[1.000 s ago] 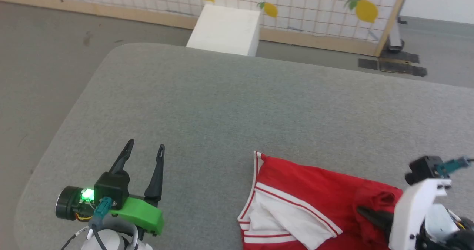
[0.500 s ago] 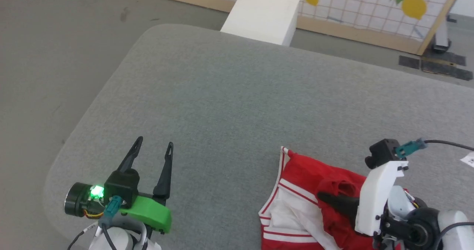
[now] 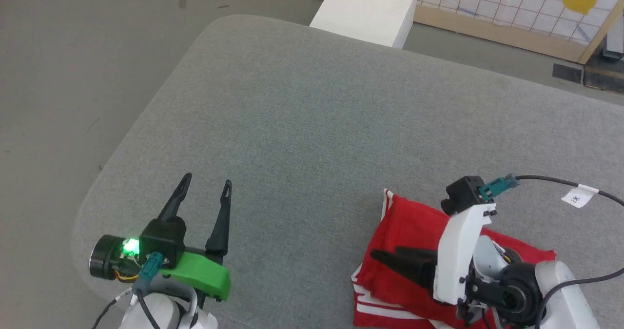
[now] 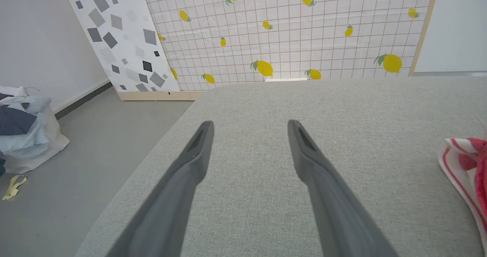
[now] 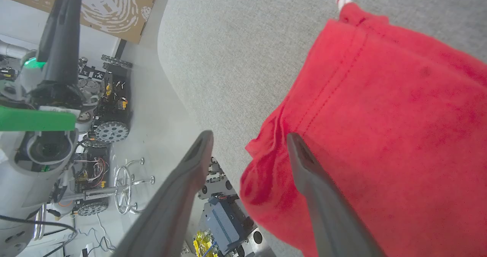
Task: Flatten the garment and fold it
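Red cloth now covers the white lining that showed a second ago. The garment lies doubled over at the near right of the grey table, with striped trim along its left edge. The right gripper was pinching a bunch of that cloth and has let go. Its fingers stand spread just above the fold, one over the red and the other past the garment's edge. The left gripper hovers at the near left, fingers spread, well apart from the garment. One fold looks laid and released, but the bundle seems rumpled, so smoothing probably comes next.
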